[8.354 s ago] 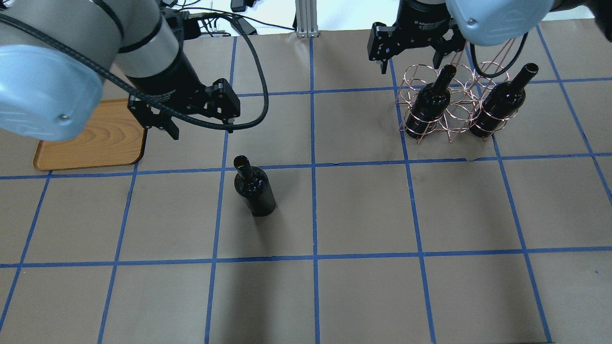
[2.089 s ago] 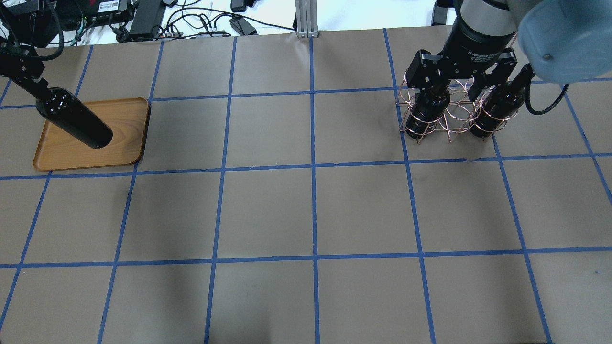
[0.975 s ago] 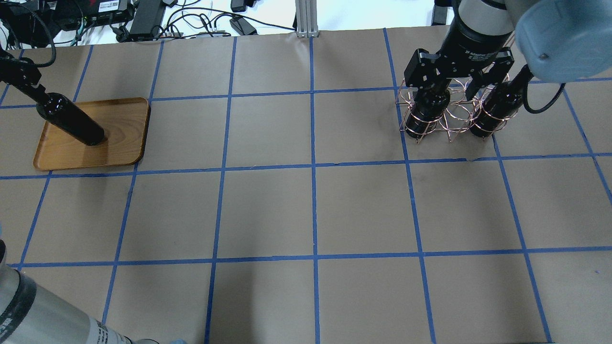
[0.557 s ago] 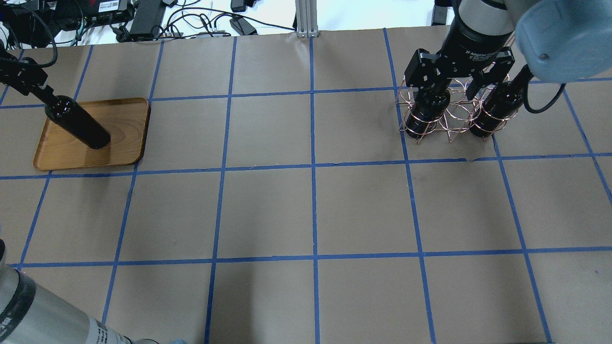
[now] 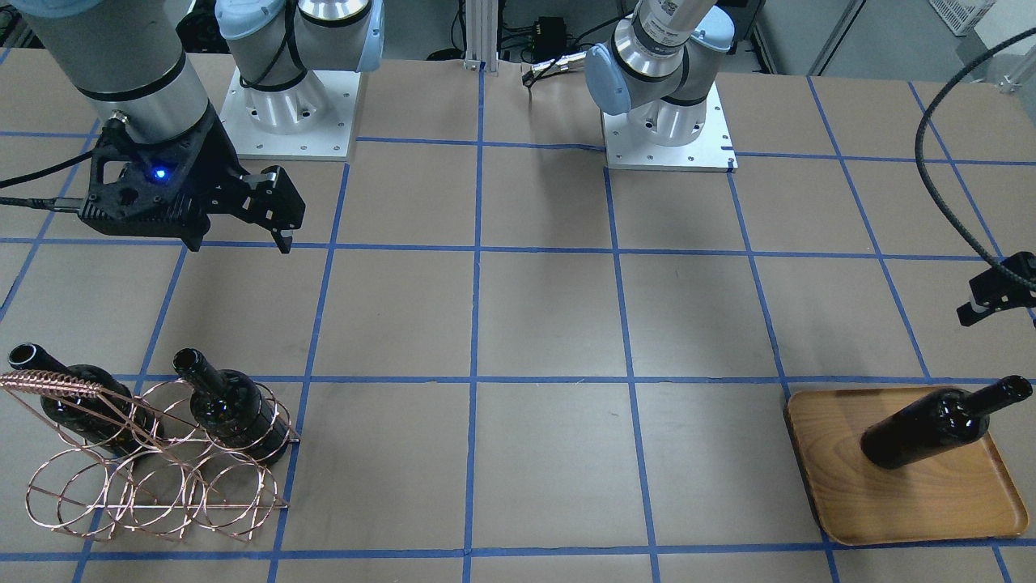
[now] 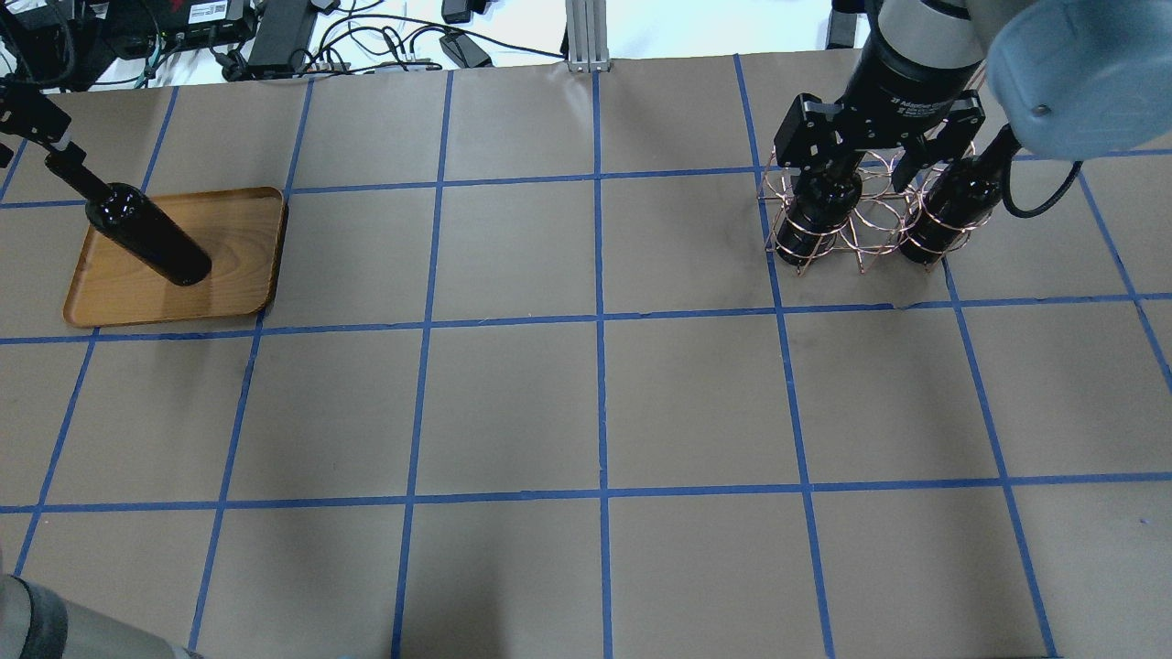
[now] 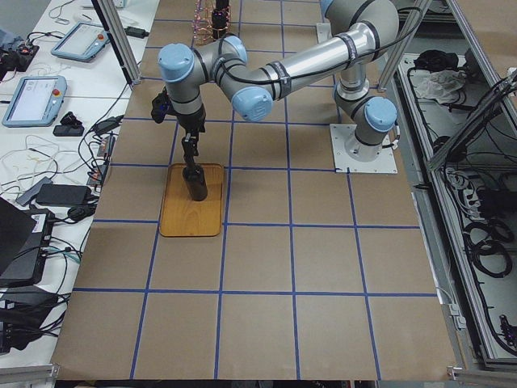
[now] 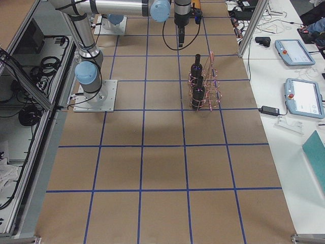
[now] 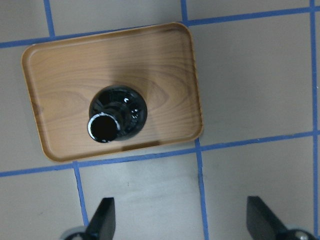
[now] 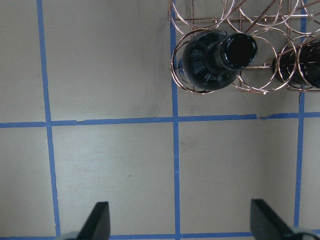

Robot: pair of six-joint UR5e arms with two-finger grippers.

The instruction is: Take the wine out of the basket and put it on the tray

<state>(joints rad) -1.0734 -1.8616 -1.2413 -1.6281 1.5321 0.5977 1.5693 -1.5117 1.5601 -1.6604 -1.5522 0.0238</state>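
The left pincer [image 9: 182, 225] is wide open and empty; just below it the wine [image 9: 117, 114] stands on the tray [image 9: 160, 65]. The right pincer [image 10: 181, 225], also wide, hangs with the basket [image 10: 260, 82] below, slightly ahead.

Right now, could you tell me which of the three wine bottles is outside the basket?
The bottle standing alone on the wooden tray; the other two bottles sit in the basket.

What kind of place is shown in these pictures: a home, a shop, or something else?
Probably a robotics lab. Two robot arms are bolted to a table marked with a blue tape grid, and teach pendants and loose cables lie beside it.
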